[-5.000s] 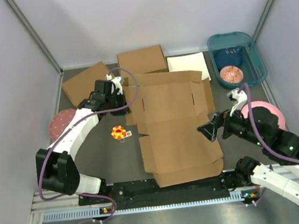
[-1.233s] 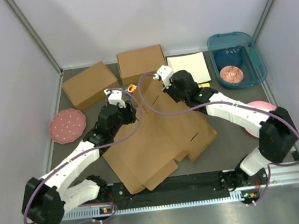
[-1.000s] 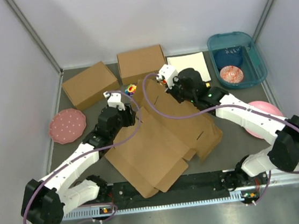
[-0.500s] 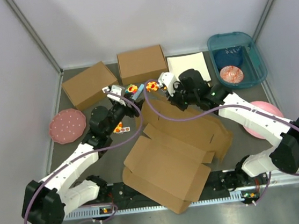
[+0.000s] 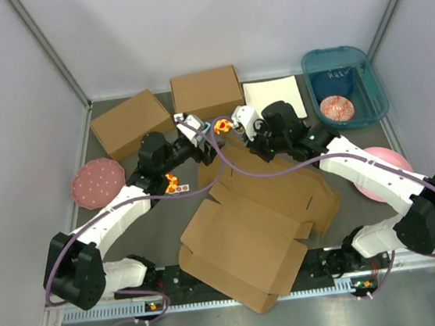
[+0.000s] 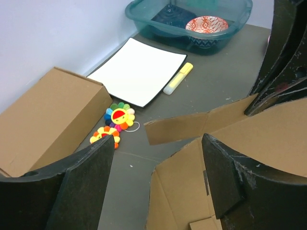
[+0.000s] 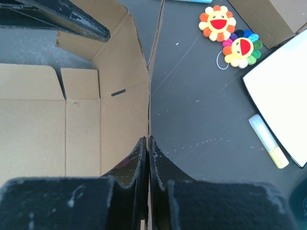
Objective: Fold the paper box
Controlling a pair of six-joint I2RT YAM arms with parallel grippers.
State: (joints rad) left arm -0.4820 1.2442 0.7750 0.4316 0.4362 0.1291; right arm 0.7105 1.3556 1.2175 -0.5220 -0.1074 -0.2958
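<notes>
The paper box (image 5: 245, 234) is a large brown die-cut sheet lying partly folded mid-table, its near panels reaching the front rail. My right gripper (image 5: 253, 145) is shut on the sheet's far edge. In the right wrist view that thin cardboard edge (image 7: 147, 96) runs straight out from the pinched right gripper (image 7: 148, 140). My left gripper (image 5: 201, 132) hovers open just beyond the sheet's far left corner. In the left wrist view the left gripper (image 6: 158, 141) has nothing between its fingers, with a cardboard flap (image 6: 192, 127) and panel below.
Two ready-made brown boxes (image 5: 126, 122) (image 5: 206, 92) and a white sheet (image 5: 274, 96) line the back. A teal bin (image 5: 356, 64) holds a patterned bowl (image 5: 335, 107). Pink plates (image 5: 98, 182) (image 5: 383, 169) lie left and right. Flower toys (image 6: 120, 115) (image 5: 174, 185) and a yellow marker (image 6: 178, 78) are nearby.
The left gripper opened, let go of the sheet and swung back toward the far boxes. The sheet folded up and slid toward the front rail. The right gripper closed on its edge.
</notes>
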